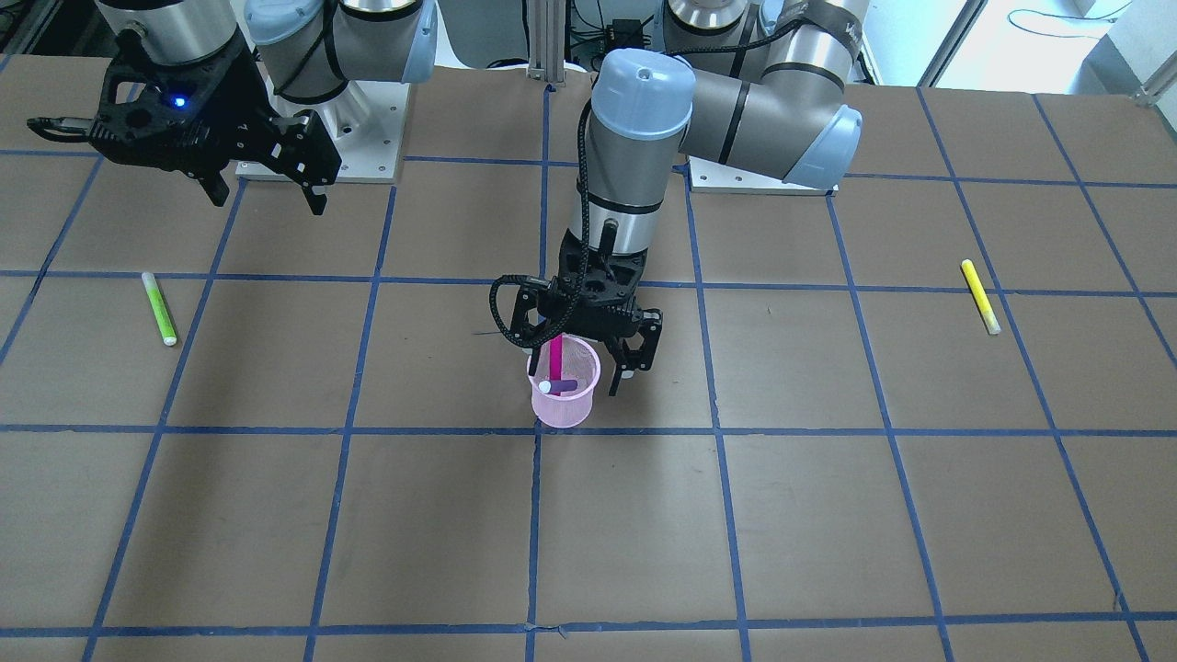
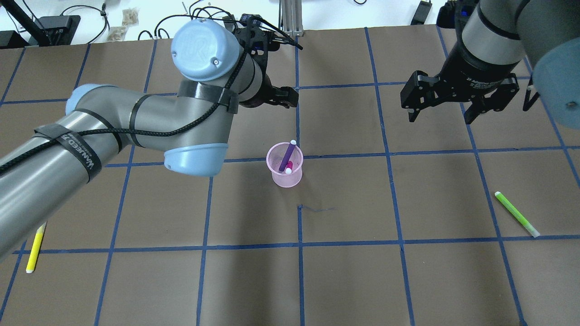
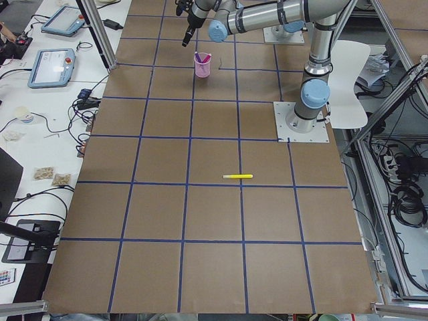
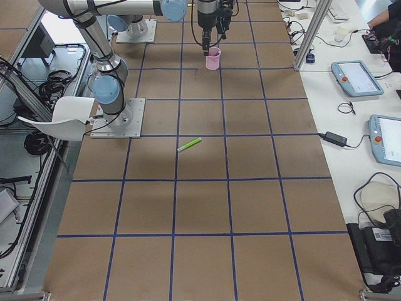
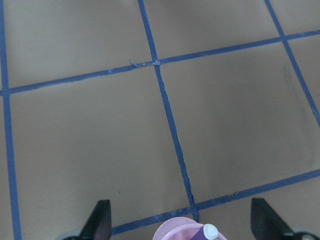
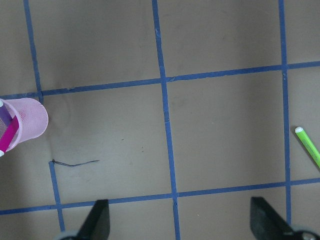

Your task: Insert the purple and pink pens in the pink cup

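The pink cup [image 2: 285, 182] stands mid-bench with the purple pen [image 2: 287, 158] and pink pen [image 2: 288, 171] leaning inside. The left pincer [image 1: 577, 368] hangs wide and empty above it. It should swing away to its own side, clear of the pen tops, while the right pincer [image 2: 439, 116], also wide, hangs well apart.

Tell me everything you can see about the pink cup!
The pink cup is a small, see-through tumbler that looks like mesh, wider at its round rim than at its base. It stands upright on the brown table, beside a crossing of blue tape lines. Two pens lean inside it and poke out over the rim: a purple pen and a pink pen. Nothing grips it.
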Robot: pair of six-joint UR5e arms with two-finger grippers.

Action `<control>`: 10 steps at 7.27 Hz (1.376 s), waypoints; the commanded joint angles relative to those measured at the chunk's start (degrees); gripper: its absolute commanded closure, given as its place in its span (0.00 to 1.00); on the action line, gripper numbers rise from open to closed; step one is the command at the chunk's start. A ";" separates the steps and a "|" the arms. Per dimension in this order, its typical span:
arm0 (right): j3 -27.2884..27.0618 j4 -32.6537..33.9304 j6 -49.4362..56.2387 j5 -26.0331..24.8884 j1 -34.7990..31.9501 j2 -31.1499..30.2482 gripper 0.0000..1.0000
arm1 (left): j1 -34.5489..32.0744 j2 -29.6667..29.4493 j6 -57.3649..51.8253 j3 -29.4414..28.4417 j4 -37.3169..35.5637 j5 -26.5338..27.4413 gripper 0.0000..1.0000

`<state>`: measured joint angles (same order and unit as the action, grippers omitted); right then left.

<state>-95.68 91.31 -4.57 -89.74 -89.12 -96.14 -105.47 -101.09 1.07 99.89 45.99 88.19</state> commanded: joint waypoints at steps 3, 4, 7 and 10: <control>-0.47 0.00 0.00 0.61 -0.17 -0.10 0.00 | 11.82 8.69 -6.86 -10.41 35.77 0.58 0.00; -0.56 -0.26 0.00 -0.26 0.00 -0.10 0.00 | 15.60 10.90 -10.09 -10.33 39.49 0.58 0.00; -0.65 -0.17 0.00 -0.18 -0.18 -0.28 0.00 | 18.19 12.50 -10.50 -11.03 41.55 0.76 0.00; -1.26 -0.87 0.00 -0.26 0.00 -0.45 0.00 | 17.75 10.66 -4.14 -13.67 42.42 0.31 0.00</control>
<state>-96.46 90.94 -4.57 -89.97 -89.20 -96.47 -87.65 -90.10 -3.97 86.87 87.82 88.31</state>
